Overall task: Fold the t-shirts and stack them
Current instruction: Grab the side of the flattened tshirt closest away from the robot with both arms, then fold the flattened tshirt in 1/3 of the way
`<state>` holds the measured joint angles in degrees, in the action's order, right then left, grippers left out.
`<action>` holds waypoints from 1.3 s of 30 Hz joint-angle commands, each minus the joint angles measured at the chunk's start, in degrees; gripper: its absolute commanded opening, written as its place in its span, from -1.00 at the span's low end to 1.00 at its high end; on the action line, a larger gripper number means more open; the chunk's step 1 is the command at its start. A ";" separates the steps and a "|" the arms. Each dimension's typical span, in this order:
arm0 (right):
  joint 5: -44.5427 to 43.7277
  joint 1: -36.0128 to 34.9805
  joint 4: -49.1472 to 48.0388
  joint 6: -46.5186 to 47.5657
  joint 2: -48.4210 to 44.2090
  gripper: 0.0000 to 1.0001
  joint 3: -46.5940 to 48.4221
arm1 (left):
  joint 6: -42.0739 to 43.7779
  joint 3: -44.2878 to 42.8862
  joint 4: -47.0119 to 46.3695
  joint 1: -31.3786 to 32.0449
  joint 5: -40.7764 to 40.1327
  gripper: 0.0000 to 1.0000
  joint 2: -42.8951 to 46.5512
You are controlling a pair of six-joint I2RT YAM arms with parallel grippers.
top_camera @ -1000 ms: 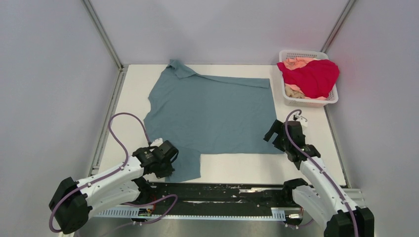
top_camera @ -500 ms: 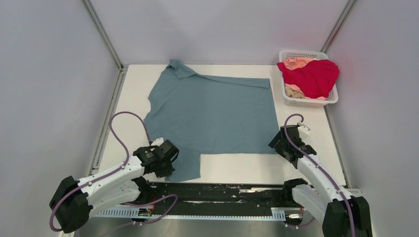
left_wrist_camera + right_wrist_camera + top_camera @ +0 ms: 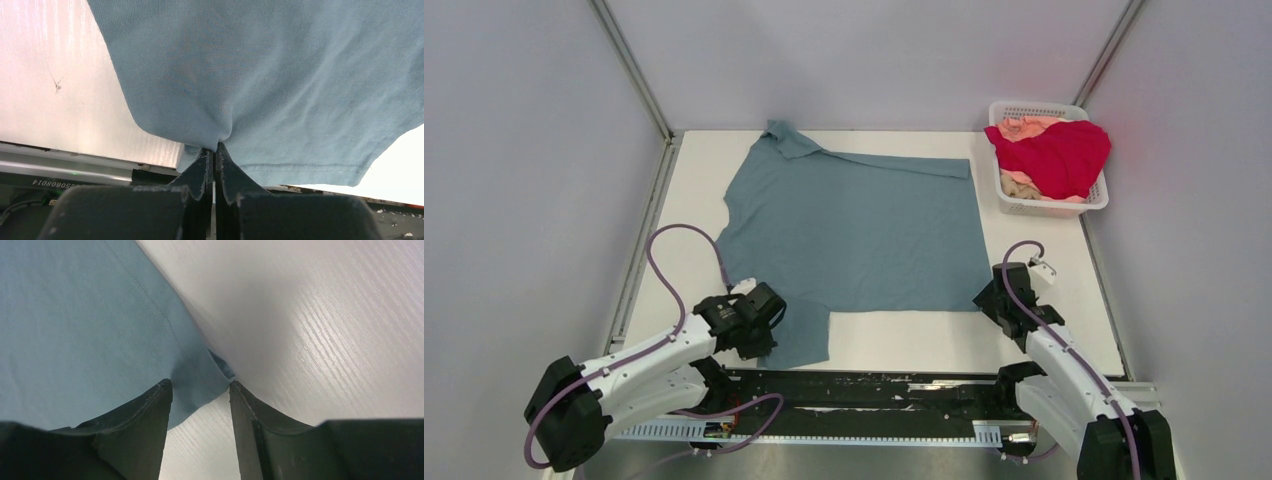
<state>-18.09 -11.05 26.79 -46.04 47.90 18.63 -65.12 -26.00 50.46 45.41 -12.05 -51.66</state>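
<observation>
The dusty teal t-shirt [image 3: 854,230] lies spread flat on the white table [image 3: 1044,300]. My left gripper [image 3: 771,318] is at its near left part, shut on a pinch of the teal cloth [image 3: 275,75], which bunches at the closed tips of that gripper [image 3: 216,147]. My right gripper [image 3: 986,298] is at the shirt's near right corner. In the right wrist view its jaws [image 3: 200,385] stand apart, with the corner of the teal cloth [image 3: 75,330] lying between the tips. The crimson t-shirt [image 3: 1059,155] and the peach t-shirt [image 3: 1024,127] are heaped in the basket.
The white lattice basket [image 3: 1052,208] stands at the table's far right. A black rail [image 3: 874,390] runs along the near edge between the arm bases. Metal frame posts and grey walls close in the left, right and back sides.
My right gripper has come nearer and lower onto the teal shirt's near right corner, and its jaws have narrowed. The left gripper has kept its hold and place.
</observation>
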 commanded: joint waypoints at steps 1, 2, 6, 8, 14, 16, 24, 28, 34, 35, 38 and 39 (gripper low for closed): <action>-1.05 0.30 -3.58 -1.40 0.84 -0.11 -0.88 | 0.90 -2.53 0.56 0.29 -0.34 -1.00 -0.55; -0.98 0.25 -4.15 -1.46 1.36 -0.15 -0.99 | 0.97 -2.51 0.53 0.30 -0.52 -1.00 -0.66; -0.47 0.29 -4.63 -2.09 1.73 -0.57 -1.57 | 1.00 -2.68 1.16 0.29 -0.04 -1.00 -0.95; -0.27 0.25 -4.63 -1.86 0.14 -0.75 -2.12 | 1.34 -2.80 1.37 0.29 1.36 -1.00 -0.75; 0.23 0.31 1.37 -0.72 -8.84 -1.00 -0.91 | 2.73 -4.83 6.60 0.29 4.53 -1.00 1.26; -0.40 0.28 5.82 -1.26 -12.57 -1.00 0.42 | 2.76 -5.30 8.61 0.32 5.44 -1.00 3.01; 7.43 -0.06 14.33 -6.70 -22.20 -1.00 2.51 | 1.96 -5.95 12.42 0.49 10.17 -1.00 7.89; 9.04 -0.04 18.75 -7.81 -24.28 -1.00 5.35 | 0.56 -7.27 15.51 1.65 10.57 -1.00 8.87; 7.47 -0.07 20.74 -9.20 -27.62 -1.00 6.24 | 0.78 -8.59 13.28 2.79 9.66 -1.00 10.48; 7.62 -0.10 20.10 -9.11 -27.53 -1.00 5.95 | 1.18 -8.70 12.26 2.83 9.58 -1.00 10.08; 10.15 -0.04 14.81 -6.45 -25.09 -1.00 4.54 | 2.71 -9.65 7.36 2.76 6.72 -1.00 8.78; 10.85 -0.09 13.39 -5.75 -23.28 -1.00 4.40 | 2.98 -9.98 6.62 2.67 4.66 -1.00 7.94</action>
<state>-10.31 -11.05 45.89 -53.60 21.34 23.07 -63.55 -32.67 62.85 47.94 -2.66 -41.93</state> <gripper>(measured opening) 0.005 0.009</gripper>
